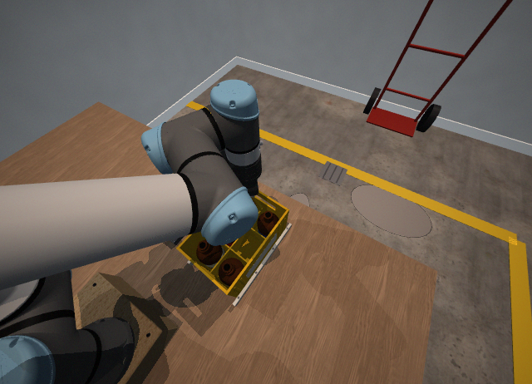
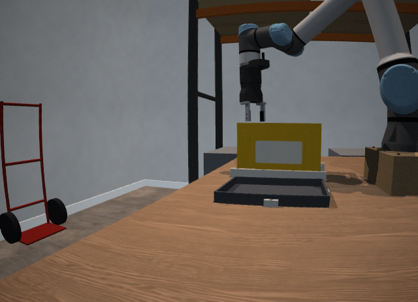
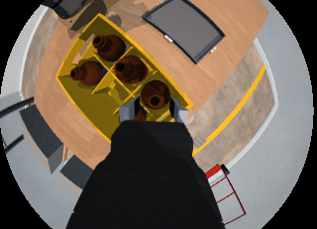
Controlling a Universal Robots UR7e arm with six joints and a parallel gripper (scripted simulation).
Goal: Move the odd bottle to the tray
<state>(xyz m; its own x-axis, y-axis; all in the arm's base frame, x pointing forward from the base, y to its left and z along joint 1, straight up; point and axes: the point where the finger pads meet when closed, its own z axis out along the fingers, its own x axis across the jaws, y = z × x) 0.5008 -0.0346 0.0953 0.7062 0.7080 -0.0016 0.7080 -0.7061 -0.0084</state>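
Note:
The yellow crate (image 1: 243, 278) (image 2: 246, 150) (image 3: 91, 102) stands on the table. In the wrist view it holds brown bottles: one in the top corner (image 3: 110, 47), one at the left (image 3: 88, 72), one in the middle (image 3: 131, 69) and one nearest the fingers (image 3: 156, 95). Another bottle (image 3: 140, 114) is mostly hidden behind the gripper. Neck thicknesses cannot be compared reliably. My gripper (image 2: 255, 119) (image 3: 155, 103) is open, pointing down, with fingertips near the crate's rim height in the exterior view; nothing is gripped. The dark tray (image 2: 243, 199) (image 3: 183, 28) is empty.
A white strip (image 1: 262, 263) (image 2: 276, 173) runs along the crate's base on the tray side. The robot's wooden base block (image 2: 403, 174) stands on the table. A red hand truck (image 1: 393, 121) (image 2: 42, 233) stands on the floor. A shelf rack (image 2: 192, 89) rises behind.

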